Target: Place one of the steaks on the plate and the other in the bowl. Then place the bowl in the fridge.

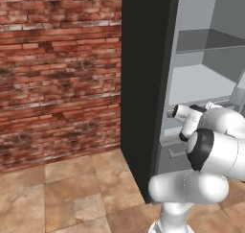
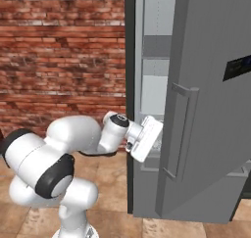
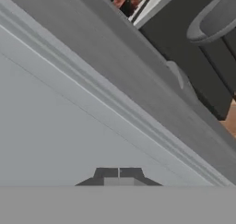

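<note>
The fridge (image 1: 143, 83) stands open, showing pale grey shelves (image 1: 206, 83) inside. My arm reaches toward the opening at lower-shelf height. In the right base view the white hand (image 2: 147, 138) sits just left of the open door (image 2: 211, 109), close to its vertical bar handle (image 2: 182, 129). My gripper (image 3: 119, 173) is shut, its two dark tips touching with nothing between them, facing a pale grey fridge surface (image 3: 55, 117). The steaks, the plate and the bowl are out of view.
A red brick wall (image 1: 57, 69) runs left of the fridge above a tan tiled floor (image 1: 72, 193). The door swings out to the right of my arm. In the hand view a grey rounded rim (image 3: 214, 20) lies over a dark surface at the upper right.
</note>
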